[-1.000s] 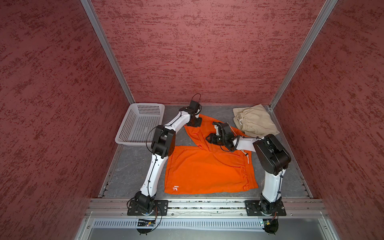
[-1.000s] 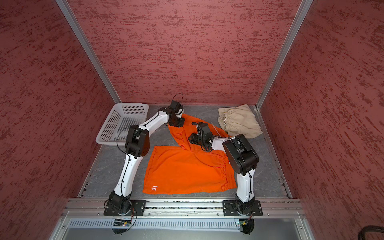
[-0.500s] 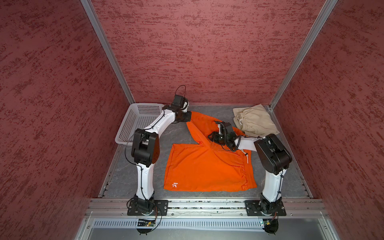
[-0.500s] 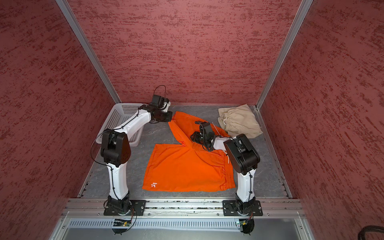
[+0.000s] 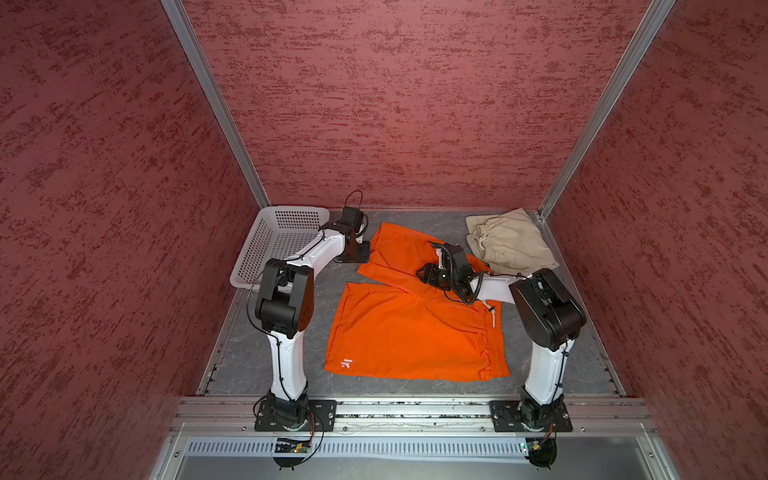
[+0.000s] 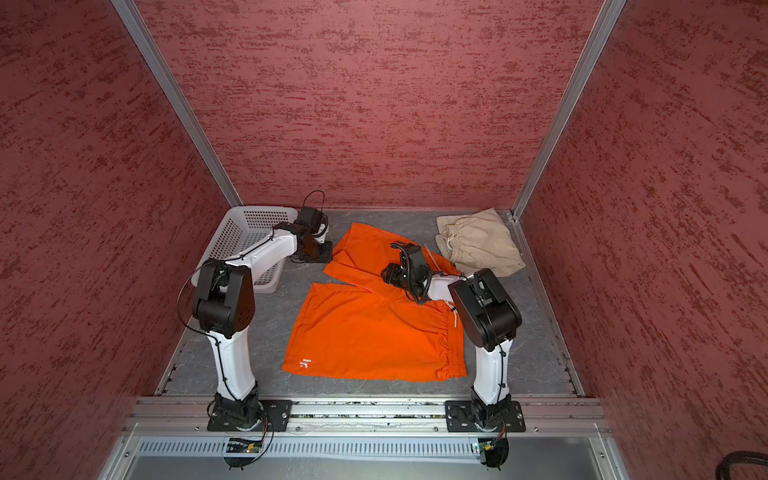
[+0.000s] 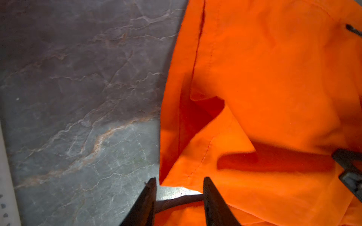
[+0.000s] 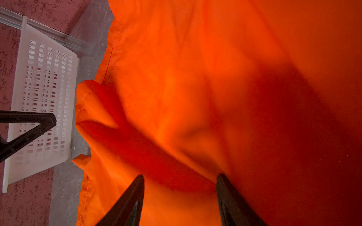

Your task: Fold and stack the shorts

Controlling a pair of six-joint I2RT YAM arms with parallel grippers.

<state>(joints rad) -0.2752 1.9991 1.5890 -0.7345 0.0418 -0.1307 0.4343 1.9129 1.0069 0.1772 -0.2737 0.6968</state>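
The orange shorts point(image 5: 415, 332) lie spread on the table point(image 5: 245, 353), one leg angled toward the far wall. The beige shorts point(image 5: 509, 245) sit bunched in the far right corner. Both lie outside the white basket point(image 5: 254, 249) at far left. The left gripper point(image 7: 179, 184) has its jaws narrowly parted at the leg's hem corner. The right gripper point(image 8: 180, 178) has its jaws wide over a raised orange fold.

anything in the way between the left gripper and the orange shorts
Nothing visible. The left gripper stands open right at a hem corner of the orange shorts, with only bare table next to it. In a top view the basket sits on the gripper's other side, away from the shorts.
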